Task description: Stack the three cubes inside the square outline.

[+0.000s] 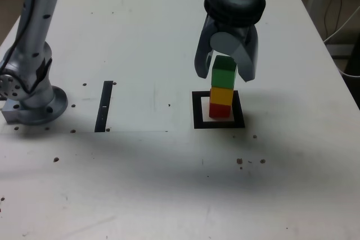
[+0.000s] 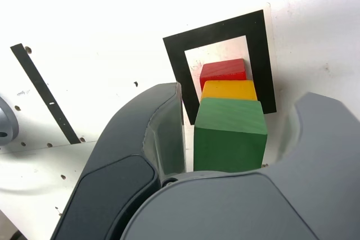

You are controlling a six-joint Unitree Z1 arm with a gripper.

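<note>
A white table (image 1: 140, 43) speckled with small dark holes fills the frame — a black strip (image 1: 104, 105) lies left of centre. The gripper (image 1: 226, 71) straddles the green cube (image 1: 224, 72), jaws apart with gaps either side; its arm is cut off at the top edge.

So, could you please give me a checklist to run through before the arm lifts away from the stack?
1. Order red cube, yellow cube, green cube, bottom to top: ok.
2. Red sits inside the outline: ok.
3. Stack looks aligned in the exterior view: ok.
4. End effector jaws apart from green, gaps on both sides: ok.
5. Table near the stack free of other objects: ok.
</note>
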